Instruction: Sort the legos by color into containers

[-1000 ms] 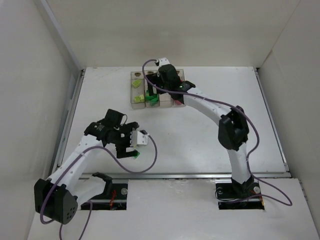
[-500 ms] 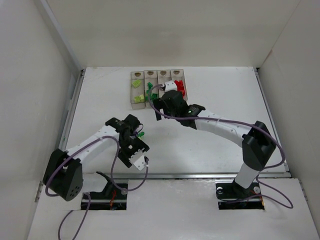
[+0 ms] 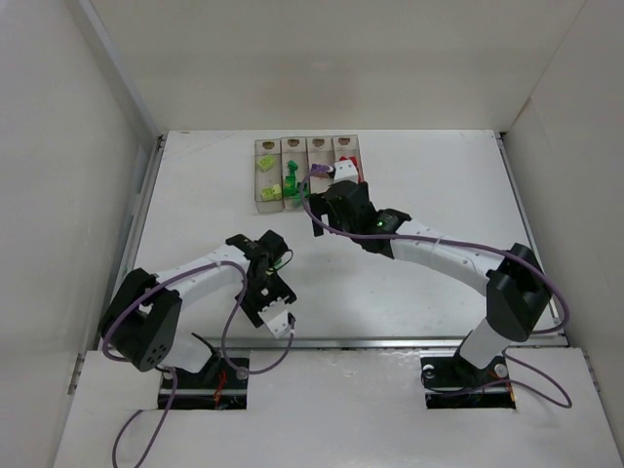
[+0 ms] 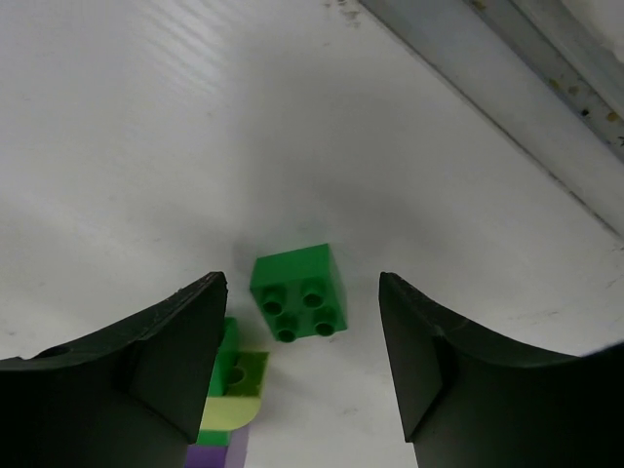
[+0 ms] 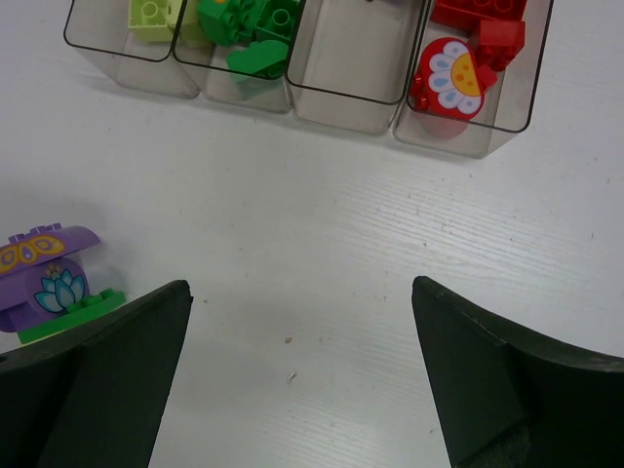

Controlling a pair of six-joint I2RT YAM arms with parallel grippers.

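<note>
Spread wide, the left pincer (image 4: 301, 281) hangs low over the counter (image 4: 146, 117), well to the near side of the container row (image 3: 268, 202). A dark green 2x2 brick (image 4: 299, 294) lies between its fingers, four studs showing, touching neither, and skewed to the finger faces. A yellow-green piece (image 4: 236, 388) sits just beside one finger (image 4: 156, 380). The right pincer (image 5: 300, 288) is also spread and holds nothing, over bare counter just on the near side of the container row. From there the boxes read yellow-green, dark green, nothing in the visible part of the third, and red bricks (image 5: 492, 39) in the fourth. A purple lotus-printed piece (image 5: 44, 278) on a green plate (image 5: 78, 310) lies unsorted, near side of the row, off toward its yellow-green end. Risks, as judged:
- Closing on the skewed brick may spin it or squirt it out.
- The finger next to the yellow-green piece may shove or trap it, lifting two colours at once.
- The right arm stands between brick and row, so the carry may clip it.
- The dark green and yellow-green boxes adjoin, so a slightly off drop lands wrong.
</note>
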